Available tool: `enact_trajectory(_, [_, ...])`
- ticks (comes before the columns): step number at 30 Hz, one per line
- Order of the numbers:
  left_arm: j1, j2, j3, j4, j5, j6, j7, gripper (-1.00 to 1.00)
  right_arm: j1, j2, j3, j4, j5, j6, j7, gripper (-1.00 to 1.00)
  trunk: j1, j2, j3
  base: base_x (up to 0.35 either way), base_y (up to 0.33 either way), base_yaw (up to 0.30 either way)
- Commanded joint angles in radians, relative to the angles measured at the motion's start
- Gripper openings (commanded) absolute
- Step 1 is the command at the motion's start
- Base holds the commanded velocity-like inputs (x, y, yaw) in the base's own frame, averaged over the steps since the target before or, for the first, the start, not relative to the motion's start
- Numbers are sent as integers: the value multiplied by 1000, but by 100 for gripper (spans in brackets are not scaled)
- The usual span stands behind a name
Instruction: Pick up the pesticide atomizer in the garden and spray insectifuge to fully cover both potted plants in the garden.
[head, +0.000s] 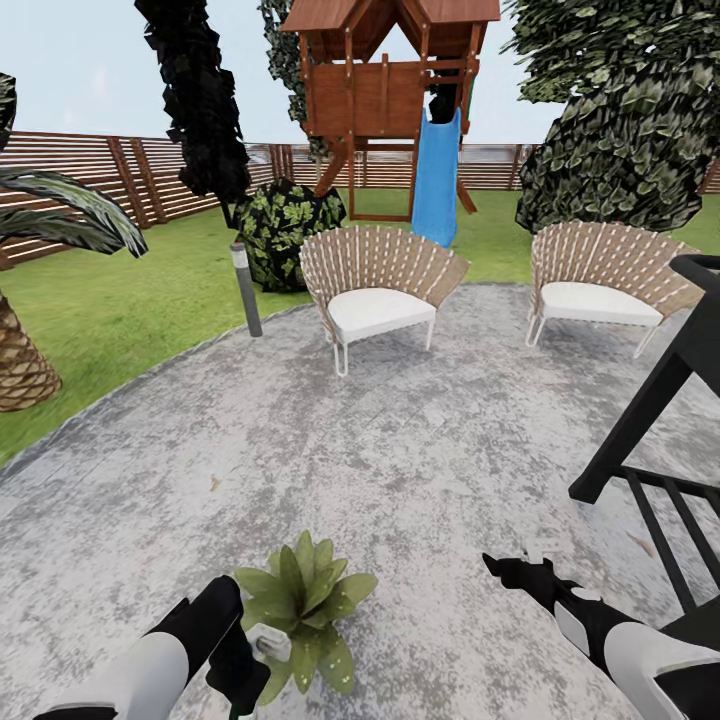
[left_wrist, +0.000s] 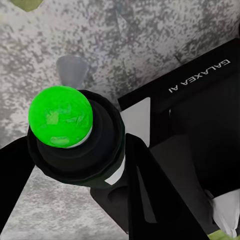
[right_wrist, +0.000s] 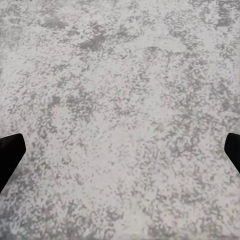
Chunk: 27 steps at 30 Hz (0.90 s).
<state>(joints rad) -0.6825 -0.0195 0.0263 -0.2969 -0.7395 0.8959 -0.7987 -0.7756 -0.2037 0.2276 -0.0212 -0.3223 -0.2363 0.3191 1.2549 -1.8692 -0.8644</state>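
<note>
Left gripper (left_wrist: 70, 165) clamps atomizer (left_wrist: 75, 145).

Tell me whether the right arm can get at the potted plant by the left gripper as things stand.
Probably yes. The right gripper hangs open and empty over bare patio, with nothing between it and the potted plant. Only the left gripper, shut on the pesticide atomizer, crowds the plant's far side.
</note>
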Motion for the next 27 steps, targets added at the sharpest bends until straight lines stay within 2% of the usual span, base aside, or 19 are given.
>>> enact_trajectory(1, [0,0,3,-3,-11,4,-9,-100,-1,0,8,1,-11,-3,5,100,0,0,-1,0,10,-51])
enact_trajectory(8, [0,1,3,-48,-11,5,-10,-100,-1,0,7,1,-11,-3,5,100,0,0,-1,0,2,-228])
enact_trajectory(16, [0,0,1,-54,-11,5,-9,-100,-1,0,7,1,-11,-3,5,100,0,0,-1,-3,11,-215])
enact_trajectory(23, [0,0,1,-54,-11,5,-9,-100,-1,0,7,1,-11,-3,5,100,0,0,-1,-101,233,-30])
enact_trajectory(27, [0,0,1,-54,-11,5,-9,-100,-1,0,7,1,-11,-3,5,100,0,0,-1,-109,288,-198])
